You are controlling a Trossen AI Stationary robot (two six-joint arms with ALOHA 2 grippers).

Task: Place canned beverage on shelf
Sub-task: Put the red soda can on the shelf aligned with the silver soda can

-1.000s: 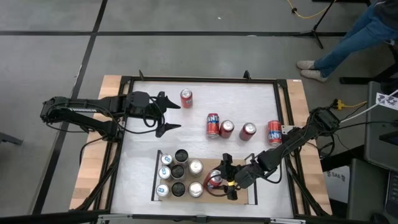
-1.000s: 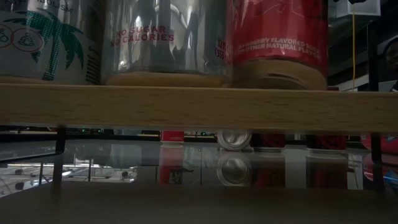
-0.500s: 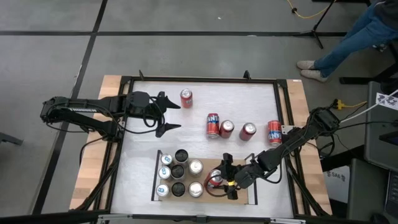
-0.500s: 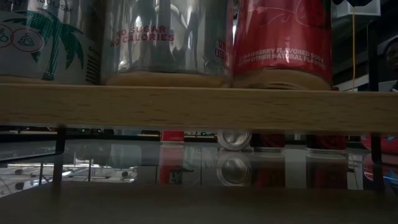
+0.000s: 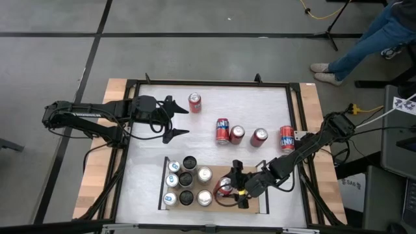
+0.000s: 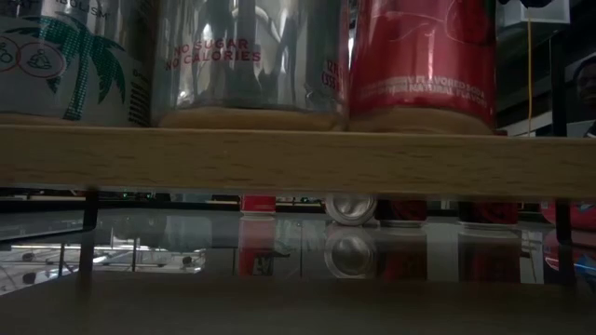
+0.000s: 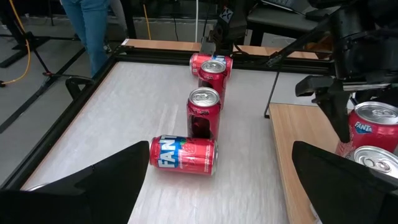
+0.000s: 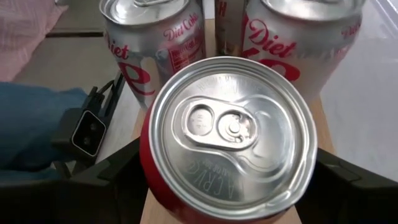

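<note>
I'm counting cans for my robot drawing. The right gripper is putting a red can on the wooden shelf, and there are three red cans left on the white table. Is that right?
Not quite. The right gripper does hold the red can on the shelf, but the high view shows five red cans on the white table, not three.

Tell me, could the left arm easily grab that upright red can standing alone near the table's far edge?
Probably yes. The left gripper is open, holds nothing, and sits close beside the lone red can, with only bare table between them.
</note>
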